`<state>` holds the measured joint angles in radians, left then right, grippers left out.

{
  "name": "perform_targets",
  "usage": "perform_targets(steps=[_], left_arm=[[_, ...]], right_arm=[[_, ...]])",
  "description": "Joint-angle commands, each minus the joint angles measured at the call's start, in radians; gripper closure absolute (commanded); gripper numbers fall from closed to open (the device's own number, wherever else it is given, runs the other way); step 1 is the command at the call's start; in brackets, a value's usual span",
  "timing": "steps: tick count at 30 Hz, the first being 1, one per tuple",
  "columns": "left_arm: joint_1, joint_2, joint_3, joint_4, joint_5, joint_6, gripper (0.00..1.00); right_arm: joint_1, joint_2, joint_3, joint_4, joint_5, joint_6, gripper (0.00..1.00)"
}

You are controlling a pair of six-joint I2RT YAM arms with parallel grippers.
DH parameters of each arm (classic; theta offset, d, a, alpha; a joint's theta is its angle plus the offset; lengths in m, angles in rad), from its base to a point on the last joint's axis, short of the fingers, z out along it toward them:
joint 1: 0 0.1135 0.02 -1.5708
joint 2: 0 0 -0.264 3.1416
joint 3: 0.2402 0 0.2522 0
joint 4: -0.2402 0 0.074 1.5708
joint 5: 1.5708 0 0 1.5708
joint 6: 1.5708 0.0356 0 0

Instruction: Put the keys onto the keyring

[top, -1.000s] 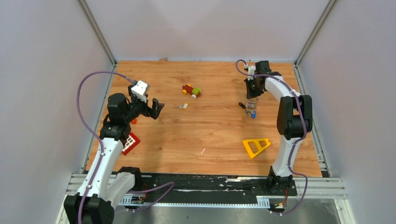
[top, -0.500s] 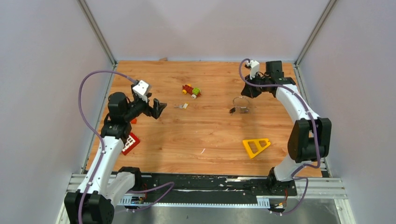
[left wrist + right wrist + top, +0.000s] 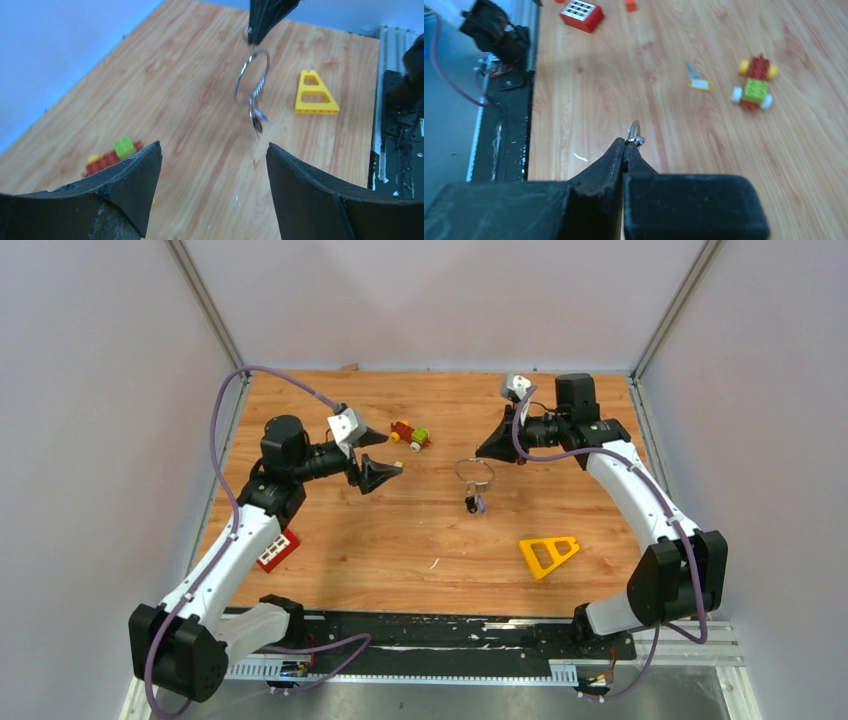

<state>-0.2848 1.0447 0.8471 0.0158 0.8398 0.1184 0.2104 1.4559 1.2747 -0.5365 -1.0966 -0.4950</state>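
Observation:
My right gripper [image 3: 497, 446] is shut on the thin silver keyring [image 3: 475, 470] and holds it in the air above the table's middle. A small bunch of keys [image 3: 473, 503], one black-headed and one with a blue tag, hangs under it. In the left wrist view the keyring [image 3: 252, 70] and hanging keys [image 3: 257, 120] are ahead of my left gripper [image 3: 215, 147], which is open and empty. The right wrist view shows the keyring [image 3: 635, 132] pinched at my right gripper's tip [image 3: 625, 146]. A key with a pale yellow tag [image 3: 699, 82] lies loose on the table.
A red-green-yellow toy car [image 3: 410, 434] sits behind my left gripper [image 3: 393, 453]. A yellow plastic triangle [image 3: 548, 553] lies front right. A red brick [image 3: 279, 549] lies at the left, with a small orange piece [image 3: 630, 5] near it.
My right gripper has lifted the keyring with its keys off the table and carried it left toward the middle. My left arm has swung right toward the middle, still open.

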Motion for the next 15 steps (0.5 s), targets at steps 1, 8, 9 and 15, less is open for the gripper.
perform_targets(steps=[1,8,9,15], left_arm=[[-0.065,0.063,0.093,0.122,0.08,-0.055,0.19],[-0.169,0.163,0.13,0.233,0.169,-0.105,0.19],[-0.181,0.174,0.128,0.242,0.179,-0.103,0.19],[-0.222,0.187,0.125,0.241,0.243,-0.034,0.18]], right_arm=[[0.059,-0.05,0.008,0.112,-0.195,0.008,1.0],[0.157,-0.1,-0.002,0.066,-0.26,-0.087,1.0],[0.169,-0.111,-0.005,0.056,-0.26,-0.106,1.0],[0.214,-0.147,-0.009,-0.046,-0.285,-0.227,1.0]])
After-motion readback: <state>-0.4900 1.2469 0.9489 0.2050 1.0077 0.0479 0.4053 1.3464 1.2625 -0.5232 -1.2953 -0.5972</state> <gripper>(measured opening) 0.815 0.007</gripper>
